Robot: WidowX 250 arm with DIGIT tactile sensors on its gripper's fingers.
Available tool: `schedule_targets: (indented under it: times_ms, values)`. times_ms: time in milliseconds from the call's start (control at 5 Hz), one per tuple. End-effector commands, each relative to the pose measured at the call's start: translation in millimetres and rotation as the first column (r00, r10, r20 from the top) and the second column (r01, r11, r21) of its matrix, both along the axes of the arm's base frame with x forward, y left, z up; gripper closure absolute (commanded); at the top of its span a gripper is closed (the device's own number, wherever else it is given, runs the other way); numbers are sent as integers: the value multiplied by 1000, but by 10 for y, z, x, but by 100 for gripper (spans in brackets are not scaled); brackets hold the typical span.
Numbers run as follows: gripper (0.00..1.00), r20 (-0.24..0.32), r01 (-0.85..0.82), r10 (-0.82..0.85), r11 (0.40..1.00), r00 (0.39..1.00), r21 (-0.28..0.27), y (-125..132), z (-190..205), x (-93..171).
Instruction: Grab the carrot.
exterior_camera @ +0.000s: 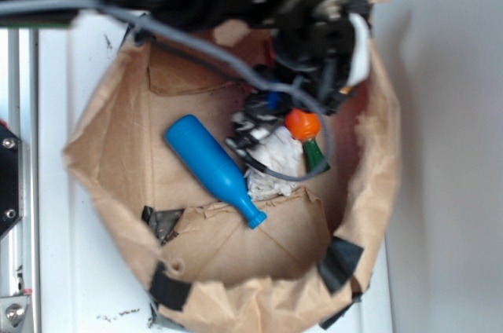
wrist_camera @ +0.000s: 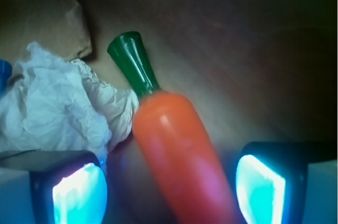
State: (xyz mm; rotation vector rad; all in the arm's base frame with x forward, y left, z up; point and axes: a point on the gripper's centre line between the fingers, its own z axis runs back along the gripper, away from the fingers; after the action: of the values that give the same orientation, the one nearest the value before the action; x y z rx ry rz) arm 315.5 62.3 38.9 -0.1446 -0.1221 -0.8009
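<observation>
The carrot (wrist_camera: 179,145) is a bright orange cone with a dark green stem end, lying on the brown paper floor of a bag. In the wrist view it runs between my two glowing blue pads (wrist_camera: 79,195), with a gap on each side. My gripper (wrist_camera: 170,192) is open around the carrot's thick part. In the exterior view the carrot (exterior_camera: 305,130) shows just below the black gripper (exterior_camera: 302,105), orange end up, green stem toward the lower right. Most of its body is hidden by the arm.
A crumpled white paper ball (wrist_camera: 58,108) lies left of the carrot, touching it. A blue plastic bottle (exterior_camera: 212,166) lies diagonally further left. The brown paper bag's wall (exterior_camera: 369,192) rings everything, with black tape patches (exterior_camera: 338,261). A grey cable (exterior_camera: 204,46) crosses overhead.
</observation>
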Motion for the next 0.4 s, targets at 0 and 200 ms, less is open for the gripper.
schedule_targets:
  times_ms: [0,200]
  values:
    - [100,102,3,-2,1000,995,-3,-66,261,88]
    - [100,147,16,-13,1000,989,-19,-120,331,-48]
